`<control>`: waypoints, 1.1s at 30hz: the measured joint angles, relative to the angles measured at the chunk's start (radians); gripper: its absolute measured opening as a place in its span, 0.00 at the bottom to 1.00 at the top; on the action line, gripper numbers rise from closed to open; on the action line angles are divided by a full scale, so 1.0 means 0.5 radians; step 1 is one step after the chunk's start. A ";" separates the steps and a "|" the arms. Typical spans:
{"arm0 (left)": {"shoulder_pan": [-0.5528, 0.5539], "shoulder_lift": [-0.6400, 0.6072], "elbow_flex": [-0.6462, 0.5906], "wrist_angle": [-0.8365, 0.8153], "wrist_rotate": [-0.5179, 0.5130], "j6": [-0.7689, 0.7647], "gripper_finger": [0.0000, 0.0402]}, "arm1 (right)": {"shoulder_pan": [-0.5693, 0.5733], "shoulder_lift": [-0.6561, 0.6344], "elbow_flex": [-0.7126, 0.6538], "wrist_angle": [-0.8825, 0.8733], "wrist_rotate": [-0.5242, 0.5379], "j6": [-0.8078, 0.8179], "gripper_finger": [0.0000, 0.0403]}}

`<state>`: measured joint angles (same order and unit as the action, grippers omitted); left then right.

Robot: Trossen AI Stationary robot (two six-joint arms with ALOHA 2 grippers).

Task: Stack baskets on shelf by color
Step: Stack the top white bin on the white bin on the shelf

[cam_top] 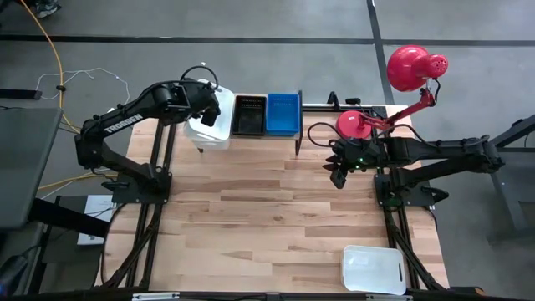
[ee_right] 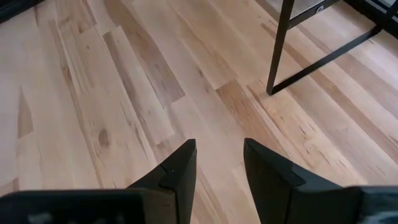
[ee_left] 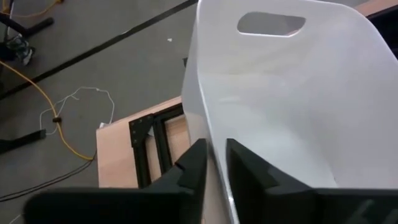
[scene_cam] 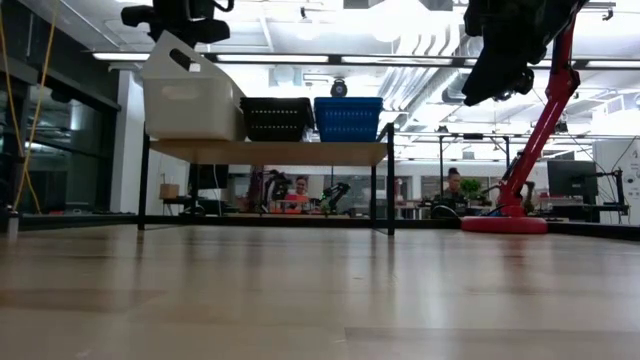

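A white basket [cam_top: 211, 127] sits tilted at the left end of the shelf [scene_cam: 270, 151], and my left gripper [ee_left: 216, 149] is shut on its wall. Next to it on the shelf stand a black mesh basket [cam_top: 249, 114] and then a blue basket [cam_top: 282, 113], each on its bottom. A third white basket [cam_top: 374, 269] lies on the table near the front right corner. My right gripper [cam_top: 338, 176] hangs open above the table, right of the shelf's near right leg, with nothing between its fingers. My left gripper has the upper rim of one side wall [ee_left: 210, 124] of the white basket, next to the wall with the handle slot [ee_left: 270, 23]. One finger is inside the basket and one outside. The fingers slant down from above. The basket is tilted, its underside [scene_cam: 195, 136] in another white basket that stands on the shelf.
A red lamp [cam_top: 410, 71] stands at the table's far right, its round base [cam_top: 355, 125] just right of the shelf. The wooden table [cam_top: 267, 226] stretches bare in front of the shelf. People sit in the room behind, seen in the low view.
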<state>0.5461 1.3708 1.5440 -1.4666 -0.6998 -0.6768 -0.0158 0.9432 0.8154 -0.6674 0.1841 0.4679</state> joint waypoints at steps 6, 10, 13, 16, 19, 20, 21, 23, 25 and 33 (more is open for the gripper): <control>0.000 0.000 0.000 0.003 -0.006 0.028 0.01 | 0.000 0.000 0.000 0.000 -0.001 0.007 0.30; -0.001 0.000 -0.001 0.008 -0.008 0.042 0.01 | 0.000 0.000 0.000 0.001 -0.001 0.007 0.30; 0.000 0.000 0.022 0.032 -0.004 0.058 0.00 | 0.000 0.000 0.000 0.001 -0.001 0.007 0.30; 0.000 0.000 0.064 0.051 0.001 0.090 0.00 | 0.000 0.000 0.000 0.001 -0.001 0.007 0.30; 0.000 0.000 0.124 0.053 0.003 0.107 0.00 | 0.000 0.000 0.000 0.001 0.000 0.007 0.30; 0.000 0.000 0.149 0.054 0.015 0.117 0.00 | 0.000 0.000 0.000 0.001 -0.001 0.007 0.30; 0.000 0.000 0.177 0.054 0.030 0.122 0.00 | 0.000 0.000 0.000 0.001 -0.001 0.007 0.30; 0.000 -0.001 0.239 0.055 0.070 0.143 0.00 | 0.000 0.000 0.000 0.001 -0.001 0.007 0.30; 0.000 -0.014 0.293 0.063 0.128 0.182 0.00 | 0.000 0.000 0.000 0.001 -0.001 0.007 0.30; 0.000 -0.166 0.250 0.123 0.291 0.279 0.00 | 0.000 0.000 0.000 0.001 0.000 0.007 0.30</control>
<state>0.5459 1.2877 1.6688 -1.4053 -0.5541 -0.5375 -0.0158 0.9432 0.8154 -0.6670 0.1841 0.4713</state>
